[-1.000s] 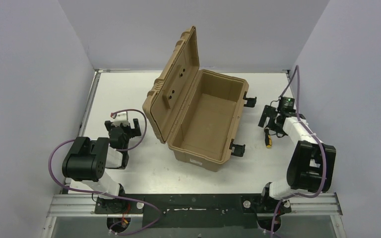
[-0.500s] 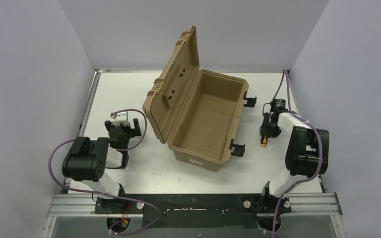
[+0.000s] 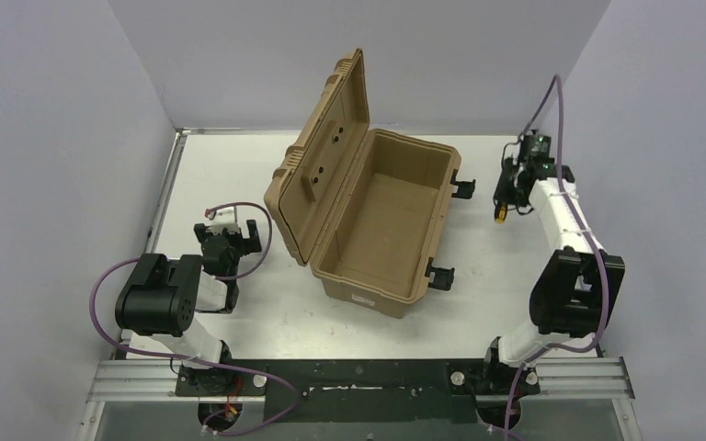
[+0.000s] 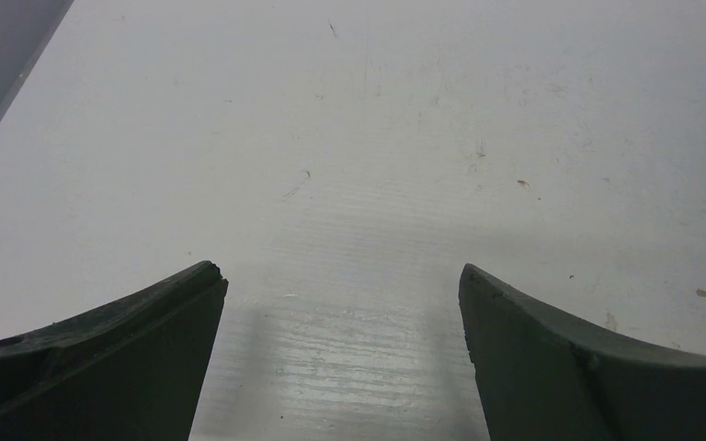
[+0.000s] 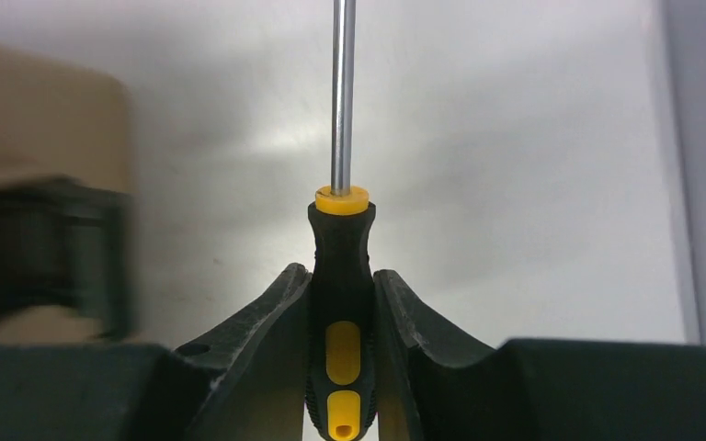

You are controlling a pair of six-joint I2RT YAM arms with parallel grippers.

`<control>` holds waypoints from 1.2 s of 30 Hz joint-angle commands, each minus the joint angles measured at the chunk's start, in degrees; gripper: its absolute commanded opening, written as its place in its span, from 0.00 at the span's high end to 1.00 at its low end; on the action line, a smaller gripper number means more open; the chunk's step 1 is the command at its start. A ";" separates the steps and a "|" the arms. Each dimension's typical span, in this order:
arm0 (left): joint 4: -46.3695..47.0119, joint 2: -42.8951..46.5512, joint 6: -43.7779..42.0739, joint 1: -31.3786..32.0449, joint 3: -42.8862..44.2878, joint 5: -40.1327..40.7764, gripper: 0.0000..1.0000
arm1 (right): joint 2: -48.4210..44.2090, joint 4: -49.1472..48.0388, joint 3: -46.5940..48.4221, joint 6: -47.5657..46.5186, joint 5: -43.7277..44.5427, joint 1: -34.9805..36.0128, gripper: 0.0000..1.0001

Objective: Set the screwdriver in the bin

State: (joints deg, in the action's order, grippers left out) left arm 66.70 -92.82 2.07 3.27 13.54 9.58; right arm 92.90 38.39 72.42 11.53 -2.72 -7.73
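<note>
Pale grey walls close in a white counter on three sides. The bin, a tan case, sits in the middle of the counter with its ribbed lid propped upright on the left side. Its bare inside faces up, and two black latches hang off its right wall.

The left arm is folded low near the left edge, well apart from the bin. The left end effector has its fingers spread wide over bare counter, with nothing between them.

The right arm reaches out along the right side. The right end effector pinches the screwdriver by its black-and-yellow handle, with the thin metal shaft pointing straight out past the fingertips. The screwdriver is outside the bin, to its right and near the far latch, not touching the case.
</note>
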 commanded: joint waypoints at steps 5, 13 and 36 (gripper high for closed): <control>3.36 0.04 -0.52 0.06 0.96 -0.38 0.03 | -6.97 3.18 23.04 9.04 3.96 15.50 1.00; 3.32 0.18 -0.47 0.07 0.96 -0.42 0.03 | -1.43 -0.64 21.10 17.55 6.81 34.63 1.00; 3.14 0.25 -0.44 0.07 0.97 -0.44 0.03 | 13.93 -12.42 0.59 22.63 4.22 42.39 0.96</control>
State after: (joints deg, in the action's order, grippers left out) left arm 66.70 -92.82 2.07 3.27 13.54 9.58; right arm 106.56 30.02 72.73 33.63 -0.08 34.59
